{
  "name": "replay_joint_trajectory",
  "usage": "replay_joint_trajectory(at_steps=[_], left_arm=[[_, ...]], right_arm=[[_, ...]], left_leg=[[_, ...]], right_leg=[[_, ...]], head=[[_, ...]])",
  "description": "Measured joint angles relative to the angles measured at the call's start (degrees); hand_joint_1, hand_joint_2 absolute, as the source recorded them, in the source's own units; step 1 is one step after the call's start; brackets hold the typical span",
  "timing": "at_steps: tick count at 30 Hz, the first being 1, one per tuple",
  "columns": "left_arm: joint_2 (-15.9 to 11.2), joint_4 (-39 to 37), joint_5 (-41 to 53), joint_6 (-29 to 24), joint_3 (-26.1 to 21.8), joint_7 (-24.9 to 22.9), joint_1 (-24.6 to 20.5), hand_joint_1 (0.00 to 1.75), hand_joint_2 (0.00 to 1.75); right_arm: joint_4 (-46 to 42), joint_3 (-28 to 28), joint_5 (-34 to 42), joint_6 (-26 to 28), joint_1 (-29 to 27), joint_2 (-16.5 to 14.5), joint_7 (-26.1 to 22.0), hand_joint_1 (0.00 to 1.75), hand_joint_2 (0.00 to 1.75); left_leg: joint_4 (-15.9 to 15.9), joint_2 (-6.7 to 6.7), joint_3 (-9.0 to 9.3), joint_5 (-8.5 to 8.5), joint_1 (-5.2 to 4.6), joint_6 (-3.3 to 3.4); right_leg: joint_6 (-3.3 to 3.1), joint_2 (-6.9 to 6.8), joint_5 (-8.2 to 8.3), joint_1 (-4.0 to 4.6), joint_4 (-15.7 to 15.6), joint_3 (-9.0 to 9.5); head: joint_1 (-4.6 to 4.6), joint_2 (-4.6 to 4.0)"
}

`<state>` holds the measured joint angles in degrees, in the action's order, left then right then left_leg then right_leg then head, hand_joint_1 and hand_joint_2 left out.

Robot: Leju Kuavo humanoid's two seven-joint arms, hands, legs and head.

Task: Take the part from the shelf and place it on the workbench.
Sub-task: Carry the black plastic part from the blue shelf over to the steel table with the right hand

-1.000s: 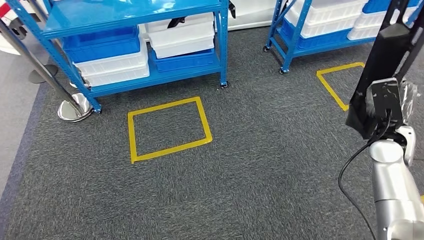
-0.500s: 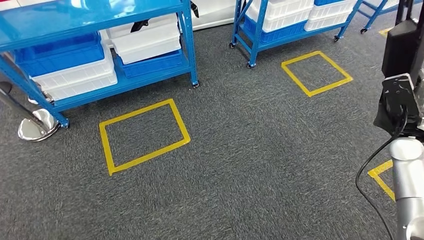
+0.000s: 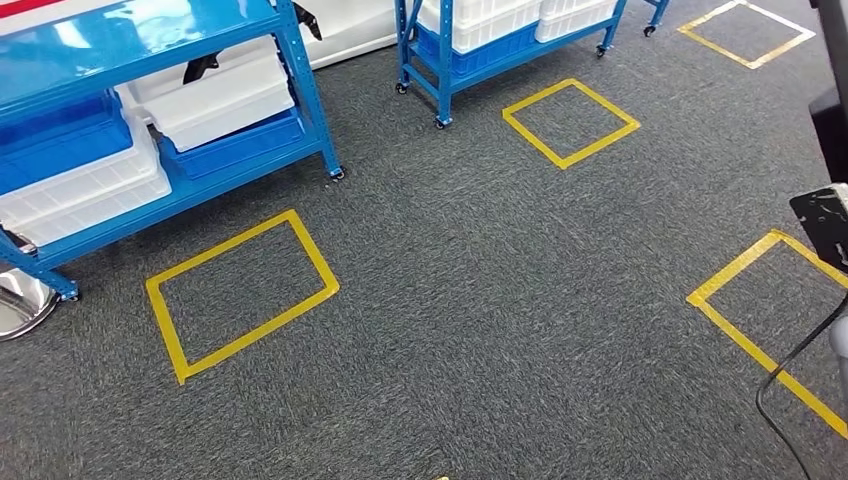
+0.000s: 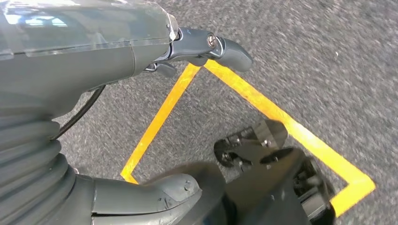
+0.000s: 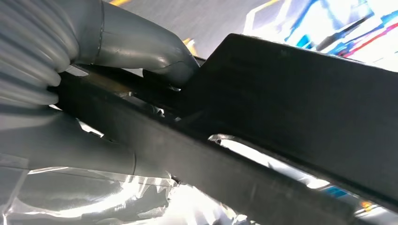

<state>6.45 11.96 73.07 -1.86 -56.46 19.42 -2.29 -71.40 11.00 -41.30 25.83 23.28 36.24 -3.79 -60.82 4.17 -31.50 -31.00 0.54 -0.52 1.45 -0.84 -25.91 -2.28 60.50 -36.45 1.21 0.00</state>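
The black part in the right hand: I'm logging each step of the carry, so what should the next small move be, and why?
Probably keep walking and turning with the grip unchanged. The right hand holds the black part, so the pick looks done. The head view shows carpet, yellow tape squares and blue shelves, not a workbench, so there is nowhere to set it down yet.

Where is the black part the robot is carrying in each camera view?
Head view: black part at the right edge, upright.
Left wrist view: not in it.
Right wrist view: it runs across the picture, gripped by the right hand.
Shared landmark: yellow floor tape, in head and left wrist views.
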Motion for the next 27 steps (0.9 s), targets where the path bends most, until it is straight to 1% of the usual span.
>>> replay_joint_trajectory(at_steps=[1, 2, 3, 4, 5, 6, 7, 8, 9, 10, 11, 12, 13, 14, 15, 16, 17, 18, 19, 20, 21, 22, 23, 24, 25, 26, 27], left_arm=[[0.03, 0.0, 0.09, 0.0, 0.0, 0.07, 0.03, 0.0, 1.75], [0.05, 0.0, 0.14, 0.0, 0.0, 0.12, 0.07, 0.0, 1.75], [0.07, 0.0, 0.15, 0.0, 0.0, 0.15, 0.1, 0.0, 1.75], [0.07, 0.0, 0.19, 0.0, 0.0, 0.15, 0.13, 0.0, 1.75], [0.07, 0.0, 0.25, 0.0, 0.0, 0.16, 0.15, 0.0, 1.75], [0.07, 0.0, 0.32, 0.0, 0.0, 0.16, 0.17, 0.0, 1.75], [0.08, 0.0, 0.44, 0.0, 0.0, 0.18, 0.16, 0.0, 1.75], [0.02, 0.0, 0.56, 0.0, -0.02, 0.19, 0.14, 0.0, 1.75], [-0.09, -0.01, 0.66, -0.01, -0.06, 0.21, 0.12, 0.0, 1.75], [-0.17, -0.02, 0.73, -0.02, -0.12, 0.24, 0.1, 0.0, 1.75], [-0.24, -0.03, 0.76, -0.03, -0.2, 0.22, 0.09, 0.0, 1.75], [-0.26, -0.04, 0.77, -0.05, -0.3, 0.2, 0.08, 0.0, 1.75], [-0.16, -0.04, 0.77, -0.07, -0.39, 0.17, 0.06, 0.0, 1.75], [-0.1, -0.04, 0.77, -0.08, -0.49, 0.13, 0.05, 0.0, 1.75], [-0.03, -0.04, 0.78, -0.09, -0.6, 0.11, 0.08, 0.0, 1.75], [0.05, -0.04, 0.78, -0.09, -0.72, 0.07, 0.14, 0.0, 1.75], [0.1, -0.04, 0.77, -0.09, -0.85, 0.02, 0.2, 0.0, 1.75], [0.15, -0.04, 0.77, -0.08, -0.96, -0.04, 0.27, 0.0, 1.75], [0.21, -0.04, 0.76, -0.07, -1.05, -0.1, 0.3, 0.0, 1.75], [0.28, -0.04, 0.76, -0.05, -1.1, -0.13, 0.29, 0.0, 1.75], [0.36, -0.04, 0.76, -0.03, -1.14, -0.14, 0.27, 0.0, 1.75], [0.44, -0.04, 0.77, -0.03, -1.19, -0.14, 0.24, 0.0, 1.75], [0.48, -0.04, 0.77, -0.03, -1.26, -0.14, 0.18, 0.0, 1.75], [0.3, 0.01, 0.77, -0.05, -1.34, -0.14, 0.14, 0.0, 1.75], [0.24, 0.04, 0.78, -0.08, -1.41, -0.14, 0.09, 0.0, 1.75], [0.13, 0.07, 0.78, -0.11, -1.48, -0.13, 0.01, 0.0, 1.75], [0.06, 0.1, 0.78, -0.14, -1.52, -0.12, -0.06, 0.0, 1.75]], right_arm=[[-0.66, 0.83, -0.07, 0.03, -0.94, 0.14, -0.05, 1.75, 1.75], [-1.25, 1.55, -0.1, 0.04, -1.75, 0.2, -0.08, 1.75, 1.75], [-1.71, 2.14, -0.12, 0.06, -2.55, 0.21, -0.1, 1.75, 1.75], [-2.11, 2.69, -0.2, 0.09, -3.38, 0.23, -0.12, 1.75, 1.75], [-2.55, 3.3, -0.5, 0.2, -4.31, 0.28, -0.11, 1.75, 1.75], [-3.03, 3.96, -1.09, 0.4, -5.2, 0.4, -0.07, 1.75, 1.75], [-3.63, 4.75, -2.18, 0.81, -6.13, 0.64, 0.03, 1.75, 1.75], [-4.3, 5.65, -3.65, 1.43, -7.15, 0.94, 0.23, 1.75, 1.75], [-4.96, 6.64, -5.44, 2.32, -8.12, 1.24, 0.56, 1.75, 1.75], [-5.69, 7.73, -7.45, 3.24, -9.26, 1.51, 0.94, 1.75, 1.75], [-6.44, 8.79, -9.28, 4.02, -10.59, 1.76, 1.34, 1.75, 1.75], [-7.24, 9.92, -10.85, 4.6, -12.09, 2.03, 1.67, 1.75, 1.75], [-8.16, 11.09, -12.05, 4.86, -13.75, 2.38, 1.88, 1.75, 1.75], [-9.01, 12.32, -12.86, 5.02, -15.43, 2.65, 1.97, 1.75, 1.75], [-9.83, 13.6, -13.41, 5.12, -16.68, 2.88, 2.0, 1.75, 1.75], [-10.6, 14.73, -13.83, 5.23, -17.53, 2.99, 2.02, 1.75, 1.75], [-11.22, 15.67, -14.11, 5.32, -18.16, 2.94, 2.1, 1.75, 1.75], [-11.74, 16.34, -14.37, 5.32, -18.61, 2.93, 2.3, 1.75, 1.75], [-12.07, 16.78, -14.7, 5.3, -19.14, 2.84, 2.59, 1.75, 1.75], [-12.25, 17.15, -15.04, 5.22, -19.7, 2.79, 2.9, 1.75, 1.75], [-12.33, 17.51, -15.4, 5.14, -20.16, 2.78, 3.16, 1.75, 1.75], [-12.44, 17.94, -15.69, 5.07, -20.52, 2.8, 3.33, 1.75, 1.75], [-12.55, 18.44, -15.9, 5.02, -20.84, 2.83, 3.41, 1.75, 1.75], [-12.65, 18.87, -16.04, 4.96, -21.1, 2.73, 3.51, 1.75, 1.75], [-12.8, 19.25, -16.12, 4.9, -21.35, 2.75, 3.61, 1.75, 1.75], [-12.9, 19.58, -16.17, 4.84, -21.68, 2.72, 3.71, 1.75, 1.75], [-12.99, 19.82, -16.18, 4.79, -21.95, 2.74, 3.8, 1.75, 1.75]], left_leg=[[-2.46, -1.33, -0.99, -1.74, 0.12, -0.14], [-5.9, -2.5, -2.45, -3.73, 0.13, -0.16], [-9.85, -3.13, -4.23, -5.52, 0.08, -0.07], [-13.0, -3.41, -5.73, -6.55, -0.02, 0.13], [-14.39, -3.59, -6.46, -6.45, -0.22, 0.51], [-13.91, -3.78, -6.34, -5.44, -0.46, 1.06], [-10.85, -4.33, -4.99, -3.31, -0.87, 1.94], [-6.75, -5.72, -3.15, -1.1, -1.35, 3.21], [-3.17, -7.38, -1.51, 0.57, -1.6, 4.43], [-0.26, -8.79, -0.13, 1.78, -1.89, 5.45], [1.06, -9.69, 0.47, 2.07, -2.03, 6.09], [1.7, -9.59, 0.78, 2.2, -2.09, 6.3], [2.83, -8.89, 1.26, 2.65, -2.14, 6.4], [4.25, -8.09, 1.87, 3.28, -2.06, 6.29], [5.76, -7.21, 2.49, 3.98, -1.99, 6.15], [7.03, -6.21, 3.0, 4.65, -1.86, 5.9], [7.6, -5.23, 3.24, 4.91, -1.85, 5.53], [7.69, -4.3, 3.24, 4.93, -1.84, 5.35], [7.49, -3.31, 3.17, 4.8, -1.77, 5.07], [7.15, -2.36, 3.07, 4.52, -1.69, 4.75], [6.68, -1.45, 2.93, 4.19, -1.56, 4.39], [5.99, -0.57, 2.75, 3.72, -1.37, 3.94], [5.07, 0.23, 2.52, 3.11, -1.23, 3.36], [4.07, 0.93, 2.29, 2.36, -1.25, 2.75], [3.21, 1.5, 2.16, 1.62, -1.29, 2.19], [2.61, 2.09, 2.18, 1.01, -1.5, 1.73], [2.34, 2.69, 2.28, 0.59, -1.64, 1.5]], right_leg=[[-0.31, 0.58, 0.1, 0.01, -0.04, -0.07], [-0.52, 1.18, 0.18, 0.1, -0.05, -0.18], [-0.7, 1.88, 0.27, 0.29, -0.06, -0.3], [-0.84, 2.59, 0.35, 0.53, -0.06, -0.41], [-0.96, 3.37, 0.43, 0.84, -0.06, -0.47], [-1.07, 4.13, 0.5, 1.16, -0.05, -0.49], [-1.16, 4.94, 0.55, 1.47, -0.06, -0.43], [-1.26, 5.69, 0.62, 1.58, -0.12, -0.35], [-1.25, 6.32, 0.74, 1.7, -0.22, -0.3], [-1.1, 6.98, 0.93, 1.52, -0.4, -0.3], [-0.81, 7.63, 1.17, 1.18, -0.65, -0.38], [-0.39, 8.34, 1.49, 0.93, -1.0, -0.45], [0.0, 8.99, 1.85, 0.69, -1.44, -0.45], [0.22, 8.52, 1.94, 0.71, -1.55, -0.54], [0.33, 7.21, 1.41, 0.85, -0.94, -0.92], [0.45, 5.43, 0.21, 1.0, 0.75, -1.76], [0.63, 3.41, -1.64, 0.96, 3.75, -3.16], [0.99, 2.24, -3.54, 0.77, 7.2, -4.69], [1.45, 1.63, -4.79, 0.43, 10.15, -5.94], [1.94, 1.22, -5.12, 0.0, 11.65, -6.42], [2.46, 0.88, -4.42, -0.45, 10.99, -5.8], [3.04, 0.3, -3.0, -0.9, 8.3, -4.06], [3.56, -0.89, -1.75, -1.23, 4.9, -2.02], [3.94, -2.41, -0.74, -1.35, 2.11, -0.41], [3.68, -3.47, -0.32, -1.33, 0.54, 0.58], [3.12, -4.07, -0.43, -1.21, 0.32, 0.68], [2.41, -3.81, -0.43, -1.1, 0.7, 0.42]], head=[[-0.04, 0.0], [-0.09, 0.0], [-0.13, 0.0], [-0.17, 0.0], [-0.2, 0.0], [-0.21, 0.0], [-0.21, 0.0], [-0.19, 0.0], [-0.01, 0.0], [0.09, 0.0], [0.09, 0.0], [0.07, 0.0], [-0.11, 0.0], [-0.2, 0.0], [-0.14, 0.0], [-0.07, 0.0], [-0.01, 0.0], [0.04, 0.0], [0.04, 0.0], [0.04, 0.0], [0.03, 0.0], [0.03, 0.0], [0.03, 0.0], [0.14, 0.0], [0.2, 0.0], [0.18, 0.0], [0.12, 0.0]])
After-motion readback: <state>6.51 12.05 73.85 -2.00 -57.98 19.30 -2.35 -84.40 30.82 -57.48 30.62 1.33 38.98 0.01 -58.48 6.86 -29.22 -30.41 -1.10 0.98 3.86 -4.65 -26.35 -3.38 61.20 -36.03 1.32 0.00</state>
